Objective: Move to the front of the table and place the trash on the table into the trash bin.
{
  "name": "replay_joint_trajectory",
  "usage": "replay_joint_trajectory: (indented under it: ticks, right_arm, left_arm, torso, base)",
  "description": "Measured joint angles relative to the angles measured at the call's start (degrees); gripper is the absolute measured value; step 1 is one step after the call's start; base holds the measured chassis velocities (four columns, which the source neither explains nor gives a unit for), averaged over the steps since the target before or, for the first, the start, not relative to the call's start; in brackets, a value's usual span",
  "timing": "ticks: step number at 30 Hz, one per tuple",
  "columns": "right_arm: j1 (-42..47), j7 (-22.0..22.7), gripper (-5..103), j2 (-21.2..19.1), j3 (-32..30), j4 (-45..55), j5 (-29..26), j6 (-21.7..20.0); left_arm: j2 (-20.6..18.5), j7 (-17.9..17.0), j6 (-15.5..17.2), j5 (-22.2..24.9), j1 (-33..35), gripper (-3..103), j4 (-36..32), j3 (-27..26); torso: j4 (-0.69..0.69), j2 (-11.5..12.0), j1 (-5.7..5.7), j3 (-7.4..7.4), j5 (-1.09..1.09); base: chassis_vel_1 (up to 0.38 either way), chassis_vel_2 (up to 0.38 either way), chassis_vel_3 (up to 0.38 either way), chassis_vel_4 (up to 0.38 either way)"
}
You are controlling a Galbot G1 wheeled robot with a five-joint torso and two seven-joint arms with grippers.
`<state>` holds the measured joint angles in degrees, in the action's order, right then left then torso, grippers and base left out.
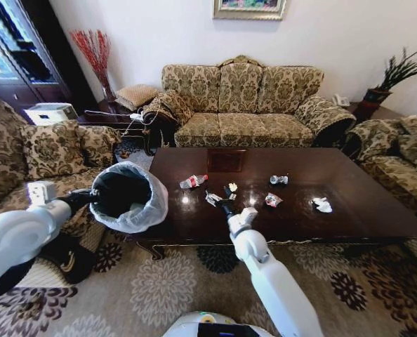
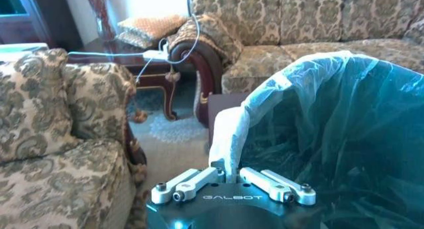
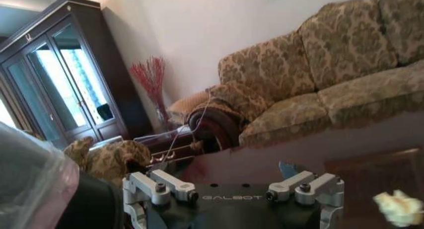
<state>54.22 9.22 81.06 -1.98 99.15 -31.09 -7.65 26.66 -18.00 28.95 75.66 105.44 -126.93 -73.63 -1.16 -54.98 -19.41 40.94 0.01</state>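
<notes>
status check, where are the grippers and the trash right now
Left gripper shut on the bin rim, bin held at the table's left end. Right gripper over the table, jaws open, nothing in them. Bottle, wrappers, tissue on the table.

Even indoor daylight — soft shadows | glare on table (image 1: 349, 189) | head view edges warped | wrist views slightly soft

Readable markings:

1. "GALBOT", pale capital letters on the dark body of the left claw (image 2: 232, 178), left wrist view.
2. "GALBOT", the same lettering on the dark body of the right claw (image 3: 233, 195), right wrist view.
3. Bottle (image 1: 193, 182) on the bench (image 1: 349, 210): red label, its print too small to read.

No other legible text, numbers or signs.
</notes>
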Motion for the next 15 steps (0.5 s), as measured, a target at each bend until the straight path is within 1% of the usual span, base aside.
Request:
replay_joint_trajectory:
  ticks: [1, 2, 3, 4, 5, 6, 7, 8, 9, 10, 11, 12, 13, 15]
  right_arm:
    - [-0.6, 0.3, 100, 0.8, 0.4, -1.0, 0.3, 0.2]
    - [-0.6, 0.3, 100, 0.8, 0.4, -1.0, 0.3, 0.2]
    - [-1.6, 0.5, 100, 2.2, 0.9, -2.8, 1.3, 0.7]
    - [-2.4, 0.4, 100, 3.1, 1.0, -4.1, 2.2, 0.7]
    - [-2.4, 0.4, 100, 3.1, 1.0, -4.1, 2.2, 0.7]
    - [-3.6, -0.3, 100, 3.8, 1.3, -5.7, 3.0, 0.7]
    - [-5.4, -2.7, 100, 4.0, 1.4, -7.7, 3.9, 1.0]
    - [-7.4, -6.7, 100, 3.8, 1.2, -9.8, 5.3, 1.3]
    - [-7.4, -6.7, 100, 3.8, 1.2, -9.8, 5.3, 1.3]
    - [-9.0, -10.3, 100, 3.3, 0.9, -11.4, 6.3, 1.3]
    - [-12.7, -16.8, 100, 2.1, 0.3, -14.8, 8.2, 1.4]
    - [-14.9, -20.2, 100, 1.3, 0.3, -17.1, 8.7, 1.6]
    - [-14.9, -20.2, 100, 1.3, 0.3, -17.1, 8.7, 1.6]
    - [-20.8, -29.8, 100, -0.7, 0.5, -24.7, 8.9, 4.3]
  left_arm:
    - [0.1, 0.0, 0.0, 0.0, 0.1, 0, -0.4, -0.1]
    - [0.1, 0.0, 0.0, 0.0, 0.1, 0, -0.4, -0.1]
    - [0.3, 0.0, 0.0, 0.0, 0.3, 0, -1.0, -0.1]
    - [0.4, 0.0, 0.0, 0.0, 0.3, 0, -1.5, -0.1]
    - [0.4, 0.0, 0.0, 0.0, 0.3, 0, -1.5, -0.1]
    - [0.5, 0.0, 0.0, 0.0, 0.3, 0, -1.9, 0.0]
    - [0.5, 0.0, 0.0, 0.0, 0.2, 0, -2.2, 0.1]
    - [0.5, 0.0, 0.0, 0.0, 0.2, 0, -2.4, 0.1]
    - [0.5, 0.0, 0.0, 0.0, 0.2, 0, -2.4, 0.1]
    - [0.5, -0.1, 0.0, 0.0, 0.2, 0, -2.6, 0.1]
    - [0.5, -0.1, 0.0, 0.0, 0.1, 0, -2.8, 0.1]
    - [0.6, 0.0, 0.0, 0.0, 0.1, 0, -3.0, 0.0]
    - [0.6, 0.0, 0.0, 0.0, 0.1, 0, -3.0, 0.0]
    - [1.2, 0.1, 0.0, 0.0, 0.1, 0, -3.5, 0.0]
  torso:
    - [0.00, 0.0, 0.00, 0.00, -0.01]
    - [0.00, 0.0, 0.00, 0.00, -0.01]
    - [-0.01, 0.0, 0.00, 0.00, -0.02]
    - [-0.01, 0.0, 0.00, 0.00, -0.02]
    - [-0.01, 0.0, 0.00, 0.00, -0.02]
    - [0.00, 0.0, 0.00, 0.00, -0.02]
    - [0.00, 0.0, -0.01, 0.00, -0.02]
    - [0.01, 0.0, -0.04, 0.02, -0.02]
    - [0.01, 0.0, -0.04, 0.02, -0.02]
    - [0.00, 0.0, -0.06, 0.04, -0.01]
    - [0.01, 0.0, -0.09, 0.04, 0.00]
    - [0.02, 0.0, -0.10, 0.04, 0.01]
    - [0.02, 0.0, -0.10, 0.04, 0.01]
    - [0.04, 0.0, -0.07, 0.03, -0.01]
  base:
    - [-0.064, 0.086, 0.115, -0.110]
    - [-0.064, 0.086, 0.115, -0.110]
    - [-0.120, 0.118, 0.115, -0.121]
    - [-0.120, 0.156, 0.153, -0.121]
    - [-0.120, 0.156, 0.153, -0.121]
    - [-0.149, 0.156, 0.166, -0.175]
    - [-0.178, 0.188, 0.182, -0.210]
    - [-0.158, 0.170, 0.182, -0.145]
    - [-0.158, 0.170, 0.182, -0.145]
    - [-0.158, 0.170, 0.133, -0.145]
    - [-0.118, 0.136, 0.082, -0.083]
    - [-0.091, 0.070, 0.082, -0.083]
    - [-0.091, 0.070, 0.082, -0.083]
    - [-0.046, 0.008, 0.014, -0.025]
